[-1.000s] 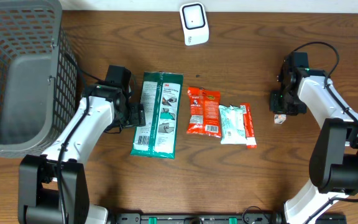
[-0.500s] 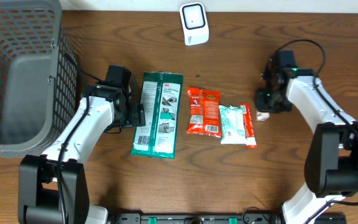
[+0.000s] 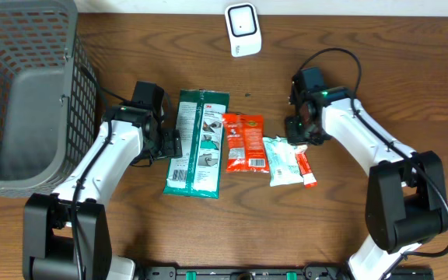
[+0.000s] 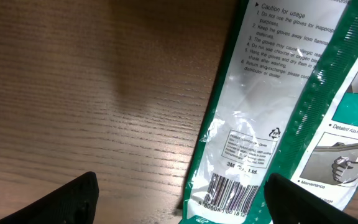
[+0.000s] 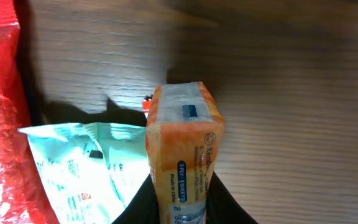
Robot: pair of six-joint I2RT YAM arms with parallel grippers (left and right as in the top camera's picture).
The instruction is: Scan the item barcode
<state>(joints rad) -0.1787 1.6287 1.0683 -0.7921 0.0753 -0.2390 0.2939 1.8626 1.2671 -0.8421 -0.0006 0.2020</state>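
My right gripper is shut on a small orange tissue pack, held end-up just above the table. In the overhead view that gripper hangs by the top right corner of a pale green wipes pack, and the tissue pack is mostly hidden under it. The white scanner stands at the table's far edge. My left gripper is open, straddling the barcode corner of a long green 3M pack, at that pack's left edge in the overhead view.
A red snack pack lies between the green pack and the wipes pack, and a thin red-edged sachet lies to the right of the wipes. A grey mesh basket fills the far left of the table.
My right arm has swung left from the table's right side, carrying the tissue pack over to the wipes pack. The red pack and wipes pack have shifted slightly left. The left arm is still.
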